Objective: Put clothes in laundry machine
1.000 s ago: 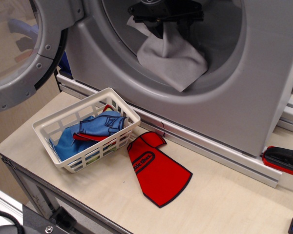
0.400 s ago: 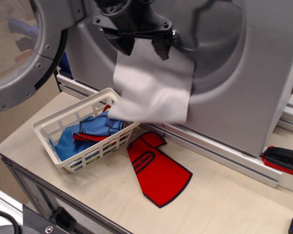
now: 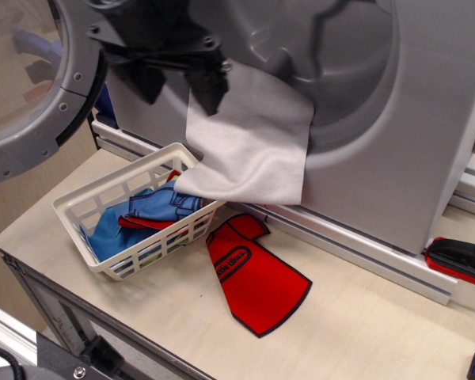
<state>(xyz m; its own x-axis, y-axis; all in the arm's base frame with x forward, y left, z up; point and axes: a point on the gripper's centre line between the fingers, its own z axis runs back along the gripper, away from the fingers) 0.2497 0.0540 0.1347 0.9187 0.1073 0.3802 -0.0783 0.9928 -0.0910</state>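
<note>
Several blue and red garments (image 3: 154,207) heaped in basket (image 3: 79,207) at left, awaiting loading. Above, gripper (image 3: 178,83) with fingers spread, pinching nothing. Grey cloth (image 3: 249,146) draped over drum mouth lip of laundry machine (image 3: 412,158), half out, apparently snagged. Flat red piece (image 3: 253,273) lying on table (image 3: 364,332).
</note>
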